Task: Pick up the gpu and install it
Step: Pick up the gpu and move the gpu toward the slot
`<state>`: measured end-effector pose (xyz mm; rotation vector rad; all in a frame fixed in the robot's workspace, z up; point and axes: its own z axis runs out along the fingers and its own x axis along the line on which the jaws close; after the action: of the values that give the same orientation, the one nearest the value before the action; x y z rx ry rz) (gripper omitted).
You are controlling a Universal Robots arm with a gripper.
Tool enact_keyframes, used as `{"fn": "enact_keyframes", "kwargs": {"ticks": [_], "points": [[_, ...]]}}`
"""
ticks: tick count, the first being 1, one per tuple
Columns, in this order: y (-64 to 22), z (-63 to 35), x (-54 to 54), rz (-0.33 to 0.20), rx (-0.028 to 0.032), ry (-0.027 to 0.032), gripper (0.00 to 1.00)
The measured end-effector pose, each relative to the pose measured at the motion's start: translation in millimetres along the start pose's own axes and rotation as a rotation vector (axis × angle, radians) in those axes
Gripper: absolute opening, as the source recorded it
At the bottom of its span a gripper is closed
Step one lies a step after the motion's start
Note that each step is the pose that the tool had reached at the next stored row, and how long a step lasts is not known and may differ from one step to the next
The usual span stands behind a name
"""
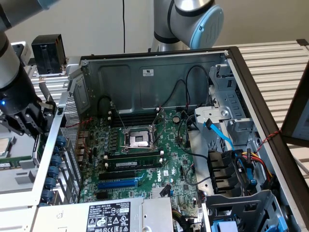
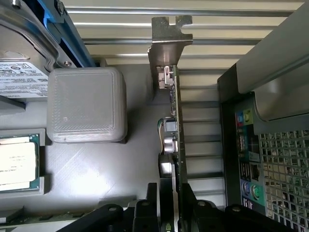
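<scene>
- The tool (image 1: 37,126) is hanging at the exterior view's left, outside the case (image 1: 145,82), low over the tray near that edge of the surface (image 1: 282,63).
- In the wrist view the tool (image 2: 171,205) is sitting down over the near end of the gpu (image 2: 177,135), with the card's edge running straight into it.
- Whether the tool is clamping the gpu or standing apart from it cannot be told.
- The gpu is standing on its edge on the grey tray (image 2: 96,169), outside the case and not on the motherboard (image 1: 159,159).
- Its silver bracket (image 2: 166,43) is pointing away from the tool, over the surface's metal slats (image 2: 120,48).
- Small parts are sticking out from one face of the thin green board.
- The gpu is lying between a grey ribbed block (image 2: 87,104) on one side and the case's rear panel (image 2: 246,145), with its coloured ports, on the other; it is apart from both.
- A cpu (image 2: 17,162) is resting in a tray pocket just beside the block, and the exterior view is showing it (image 1: 4,145) below the tool.
- The arm (image 1: 14,82) is reaching down to the tool from the exterior view's upper left corner.
- Inside the case, black cables are trailing over the motherboard.
</scene>
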<state>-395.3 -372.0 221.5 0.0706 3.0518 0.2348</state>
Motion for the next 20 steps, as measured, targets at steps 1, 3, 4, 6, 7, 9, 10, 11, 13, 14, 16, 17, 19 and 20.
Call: {"fn": "enact_keyframes", "kwargs": {"ticks": [1,3,4,6,7,9,10,11,13,14,16,17,19,20], "points": [[0.0,0.0,0.0,-0.002,0.0,0.0002,0.28],[0.1,-0.1,0.0,-0.006,-0.0006,0.0008,0.28],[0.1,-0.1,0.0,-0.009,-0.0008,0.001,0.28],[0.1,-0.3,-0.1,-0.012,-0.0012,0.0014,0.28],[0.1,-0.5,-0.1,-0.014,-0.0012,0.0019,0.28],[0.1,-0.6,0.0,-0.015,-0.0013,0.0021,0.28],[0.1,-0.6,0.0,-0.015,-0.0013,0.0021,0.28],[0.1,-0.6,0.0,-0.015,-0.0013,0.0022,0.28],[0.1,-0.6,0.0,-0.015,-0.0013,0.0022,0.28],[0.2,-1.5,-0.1,-0.015,-0.001,0.0027,0.28],[0.9,-6.0,-0.4,-0.017,-0.0012,0.0025,0.28],[1.4,-8.9,-0.7,-0.018,-0.0015,0.0024,0.28],[2.5,-15.6,-1.2,-0.021,-0.0017,0.0027,0.28],[3.0,-18.8,-1.4,-0.022,-0.0019,0.0028,0.28]]}}
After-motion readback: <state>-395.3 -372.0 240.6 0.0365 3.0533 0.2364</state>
